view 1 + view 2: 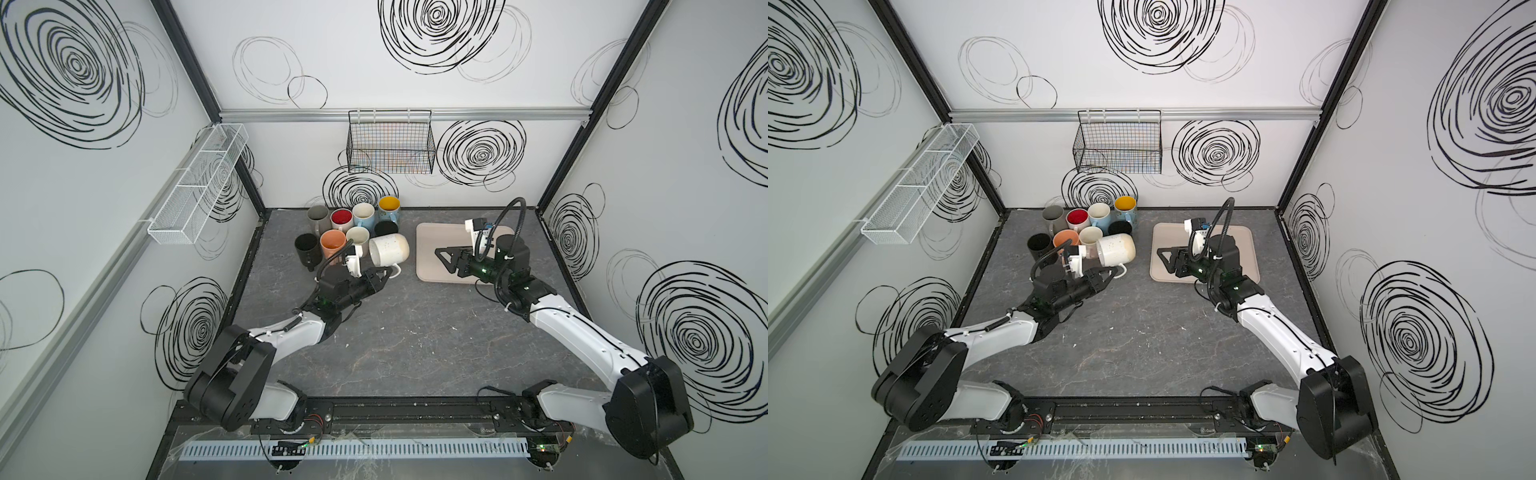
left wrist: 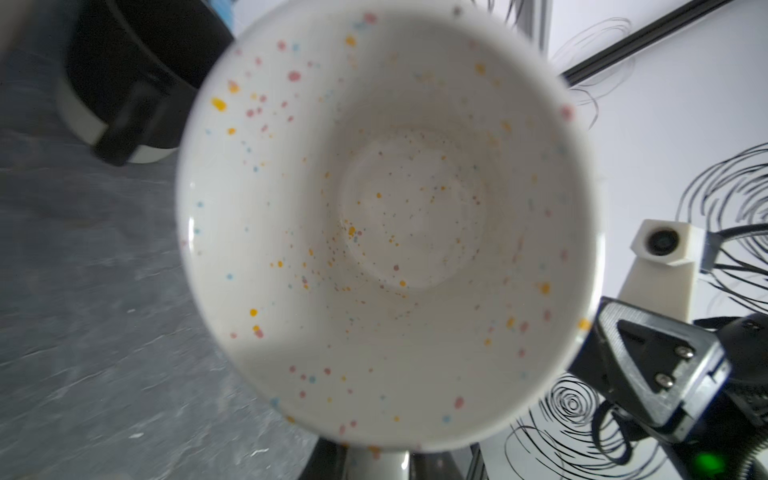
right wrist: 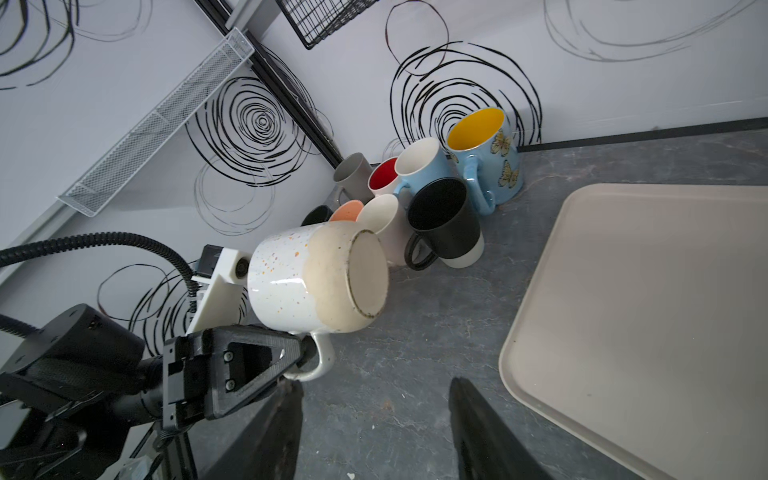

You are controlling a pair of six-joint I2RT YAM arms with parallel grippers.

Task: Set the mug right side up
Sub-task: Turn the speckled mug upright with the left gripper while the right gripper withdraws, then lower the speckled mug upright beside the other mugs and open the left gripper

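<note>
1. You have the speckled mug (image 1: pixel 388 248) (image 3: pixel 320 276) turned on its side just above the left end effector (image 1: pixel 384 275), mouth toward that wrist, base pointing away.
2. The left end effector is clamped on the mug's handle (image 3: pixel 320 361).
3. Your right end effector (image 3: pixel 374 415) faces the mug's base, fingers apart, holding nothing, over the tray (image 1: pixel 428 266).
4. The upright mugs (image 1: pixel 353 226) cluster just beyond the left end effector on the table (image 1: pixel 415 332).
</note>
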